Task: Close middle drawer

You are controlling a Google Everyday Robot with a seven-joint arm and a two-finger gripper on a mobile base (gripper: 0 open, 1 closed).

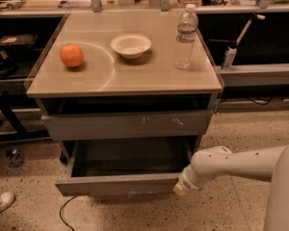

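Note:
The middle drawer (116,183) stands pulled far out of the cabinet, below the top drawer. Its long plain grey-brown front panel faces me and its bare grey box (130,159) is open to view. My arm (231,163) reaches in from the right, low above the floor. My gripper (181,188) is at the right end of the drawer's front panel, touching it or very close to it. Only a pale tip of the gripper shows.
The top drawer (127,124), its front marked with white scratches, sits slightly out. On the cabinet top (149,76) are an orange (71,55), a white bowl (131,45) and a water bottle (186,36). A shoe (0,202) and a cable (62,214) lie on the floor at left. Shelving stands on both sides.

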